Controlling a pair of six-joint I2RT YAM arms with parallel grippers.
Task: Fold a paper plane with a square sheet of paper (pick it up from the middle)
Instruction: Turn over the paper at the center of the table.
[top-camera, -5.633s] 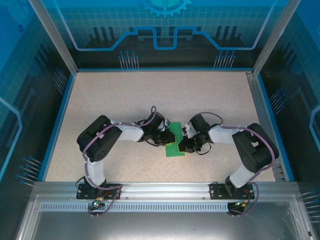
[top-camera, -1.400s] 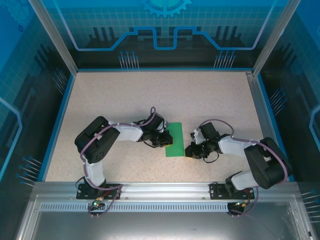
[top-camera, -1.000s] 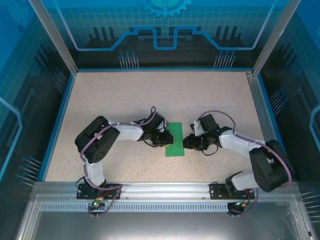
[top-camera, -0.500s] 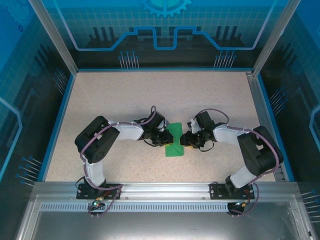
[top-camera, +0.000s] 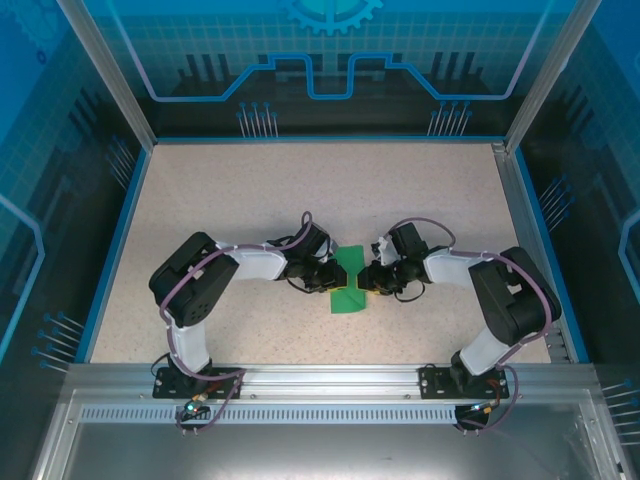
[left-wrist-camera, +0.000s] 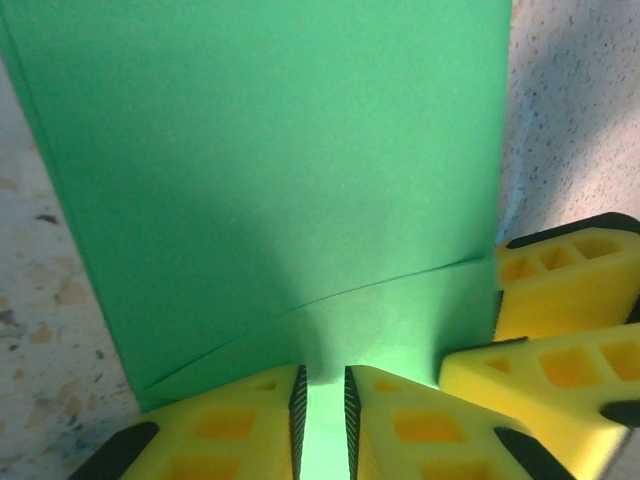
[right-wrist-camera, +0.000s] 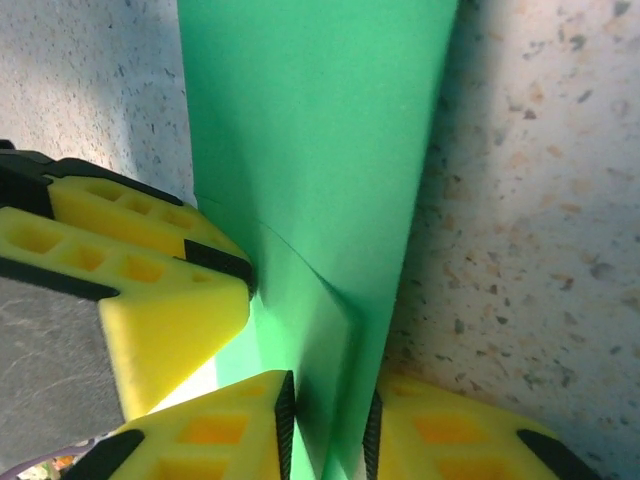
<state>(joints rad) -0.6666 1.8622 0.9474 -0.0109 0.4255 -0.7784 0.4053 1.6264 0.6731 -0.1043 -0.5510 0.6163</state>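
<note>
**A:** The green paper sheet (top-camera: 349, 300) is lying at the middle of the table (top-camera: 250, 200), between the two arms. It is already folded into a long narrow band rather than a square.

**B:** Layers are being picked out in the wrist views, where the slanting edge of an upper layer is crossing the band. So the first folds are being judged as done.

**A:** And what is being counted as left?

**B:** No pointed nose, centre ridge or wings are being made out. Most of the plane is being judged as yet to be formed.

**A:** The left gripper (left-wrist-camera: 322, 420) is being seen with its pads nearly together on the band's left edge, with only green between them. The right gripper (right-wrist-camera: 328, 440) is being seen part open at the opposite edge, closing around a raised fold.

**B:** The long axis is being read as running from the near side of the table to the far side, almost straight away from the arm bases. With neither end shaped into a tip, no pointing direction is being called.
</note>
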